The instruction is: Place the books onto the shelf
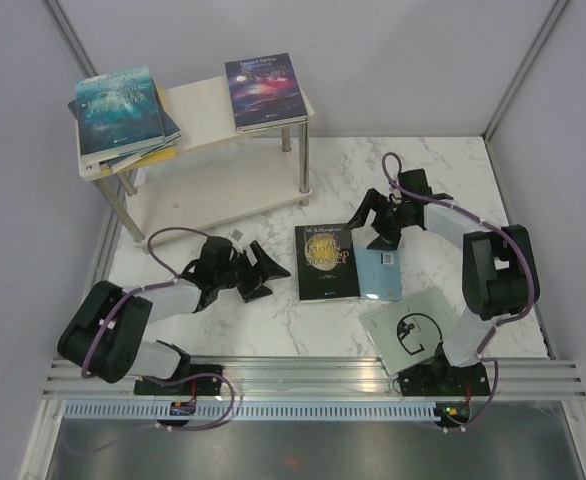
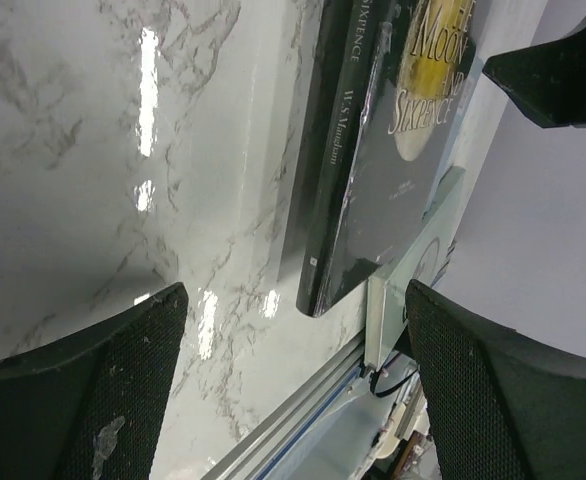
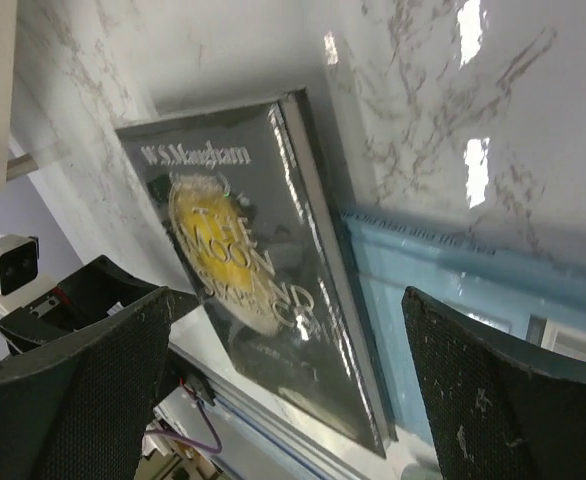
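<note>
The shelf stands at the back left. A stack of books topped by a teal ocean one lies on its left end, and a purple galaxy book on its right end. On the table a black book with a gold disc lies over a pale blue book. A pale grey book with a black "G" lies near the right arm's base. My left gripper is open, just left of the black book. My right gripper is open above that book's far right corner.
The shelf's lower board carries nothing that I can see. A metal rail runs along the near table edge. Grey walls close in the left, back and right sides.
</note>
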Controlling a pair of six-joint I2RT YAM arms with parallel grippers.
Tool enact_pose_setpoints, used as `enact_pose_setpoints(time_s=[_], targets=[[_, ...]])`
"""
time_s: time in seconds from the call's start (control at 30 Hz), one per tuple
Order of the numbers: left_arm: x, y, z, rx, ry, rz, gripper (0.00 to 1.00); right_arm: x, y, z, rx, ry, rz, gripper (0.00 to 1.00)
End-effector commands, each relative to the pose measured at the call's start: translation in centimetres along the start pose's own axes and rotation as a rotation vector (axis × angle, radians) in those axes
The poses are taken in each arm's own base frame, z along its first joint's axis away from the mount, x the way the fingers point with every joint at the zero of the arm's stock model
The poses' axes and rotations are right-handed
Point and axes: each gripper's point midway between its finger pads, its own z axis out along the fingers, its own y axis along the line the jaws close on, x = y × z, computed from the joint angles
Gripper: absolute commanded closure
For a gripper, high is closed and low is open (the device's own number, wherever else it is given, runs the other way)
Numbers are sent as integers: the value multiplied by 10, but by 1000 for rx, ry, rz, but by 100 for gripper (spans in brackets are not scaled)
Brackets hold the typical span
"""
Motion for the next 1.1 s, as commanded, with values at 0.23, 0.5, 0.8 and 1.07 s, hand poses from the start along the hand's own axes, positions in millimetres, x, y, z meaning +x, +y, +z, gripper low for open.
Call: enact_pose_setpoints(time_s=[0.23,0.5,0.8,1.07], targets=[[-13,-33,26,155,11,12,9,-24,-14,60,-57,-10,32,3],[-9,-40,39,236,69,-40,10,20,-27,91,-66,95,34,10],[-11,-48,44,284,91,-58,11,58,-34,89,-138,160,50,71],[-11,-58,37,320,86,-51,11,59,24,59,-371,141,24,100]])
